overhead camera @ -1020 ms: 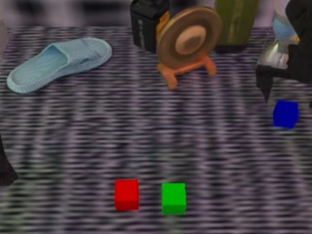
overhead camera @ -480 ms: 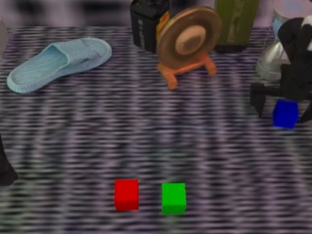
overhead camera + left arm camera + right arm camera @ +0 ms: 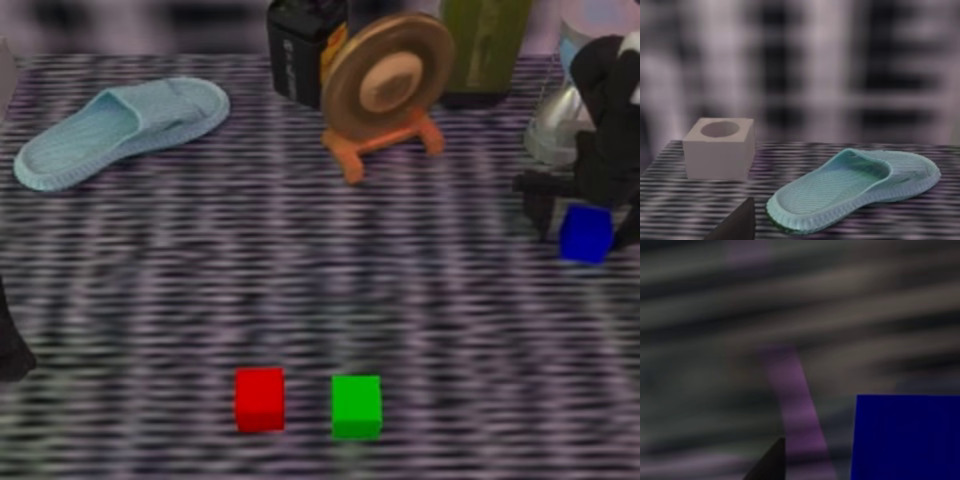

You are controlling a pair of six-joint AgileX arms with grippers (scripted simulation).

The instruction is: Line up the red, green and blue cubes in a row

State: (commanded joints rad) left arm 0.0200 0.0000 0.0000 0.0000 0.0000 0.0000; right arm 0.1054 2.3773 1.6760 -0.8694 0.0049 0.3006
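2 of 3 cubes, red cube [image 3: 260, 399] and green cube [image 3: 356, 406], already sit side by side near the front edge; blue cube [image 3: 585, 233] lies well apart at far right. Right gripper [image 3: 583, 212] straddles it, fingers spread, not yet pinching; left gripper [image 3: 12, 350] parked at left edge, finger state not discernible. Step in hand: grasp; next needs closing, lifting, placing beside green.

A striped purple-and-black woven-looking cloth [image 3: 300, 290] covers the table, its surface matt. The red cube [image 3: 259, 399], green cube [image 3: 356, 406] and blue cube [image 3: 585, 233] look like smooth, plain plastic with no shine. The pale blue slipper [image 3: 120, 125] shows a ribbed, knitted-looking texture, clearest in the left wrist view. The round disc on its stand [image 3: 385, 85] looks like polished bronze. A pale block with a round hollow [image 3: 719, 148] appears matt and stone-like. The right gripper [image 3: 585, 205] is matt black.
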